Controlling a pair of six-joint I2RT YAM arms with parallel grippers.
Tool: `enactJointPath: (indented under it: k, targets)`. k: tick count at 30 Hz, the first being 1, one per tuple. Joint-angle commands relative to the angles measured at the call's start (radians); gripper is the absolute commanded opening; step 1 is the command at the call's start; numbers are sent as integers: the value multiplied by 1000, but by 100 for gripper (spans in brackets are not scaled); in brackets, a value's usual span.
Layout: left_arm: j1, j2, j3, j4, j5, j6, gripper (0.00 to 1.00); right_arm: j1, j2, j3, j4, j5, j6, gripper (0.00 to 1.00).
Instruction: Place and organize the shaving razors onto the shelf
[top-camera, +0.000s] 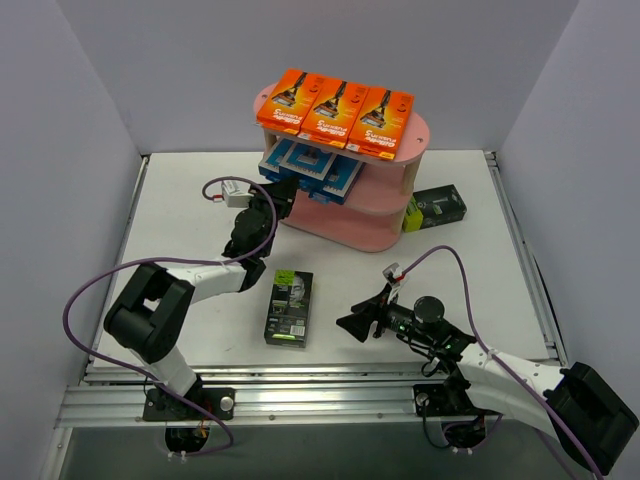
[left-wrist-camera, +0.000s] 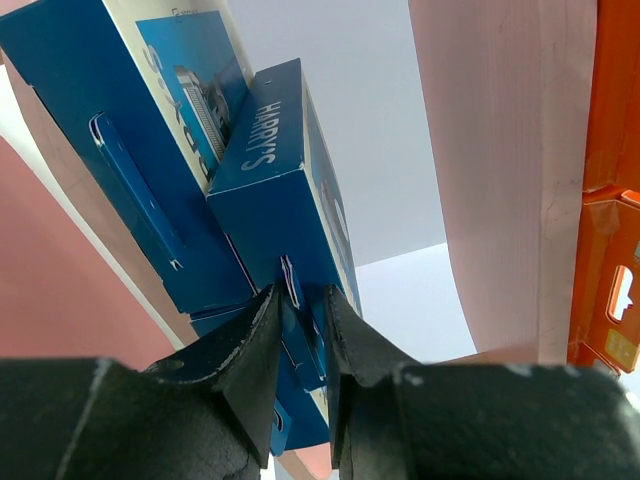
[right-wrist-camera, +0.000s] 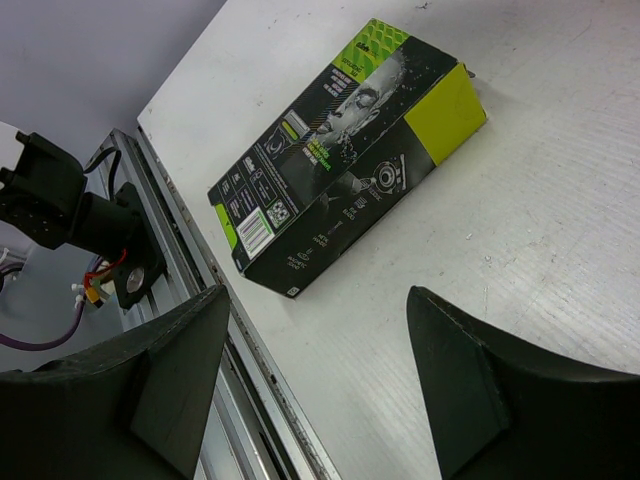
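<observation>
Nearest the arm bases, well in front of the shelf (top-camera: 350, 228), the right gripper (right-wrist-camera: 315, 298) hovers low over the table (top-camera: 180, 220) with its fingers (right-wrist-camera: 170, 380) spread wide and nothing between them. One black-and-lime pack (top-camera: 288, 307) lies flat on the table just beyond them, in front of the shelf and apart from it, so it is not yet put away. Closer to the shelf, the left gripper (left-wrist-camera: 299, 292) is at the front left of the middle tier. Its jaws stand only a little apart on either side of the thin end tab of a blue pack (left-wrist-camera: 275, 190). Whether the pads press that tab or merely flank it, I cannot tell. This pack sits tilted among the other blue-and-white packs (top-camera: 312, 168) on the middle tier, some of which jut over the front edge rather than lying square. On the top tier three orange packs (top-camera: 335, 108) lie side by side in a tidy row, and that kind looks finished. At the shelf's right end, low down, a second black-and-lime pack (top-camera: 435, 207) has its lime end against the bottom board, though I cannot tell whether it rests on the board or on the table. By my reckoning the orange row is done and the blue row is placed but wants straightening. The black-and-lime packs are what remains, most likely for the bottom tier.
</observation>
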Motion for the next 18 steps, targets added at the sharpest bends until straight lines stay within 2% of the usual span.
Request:
enactJointPath:
  k: [1,18]
  targets:
    - [11,-11,16,46,20,-3,31,7,3,-4,62,-11,3,67]
    - [17,-38,-15,52,35,-13,38,7,-13,-6,52,-11,1,67]
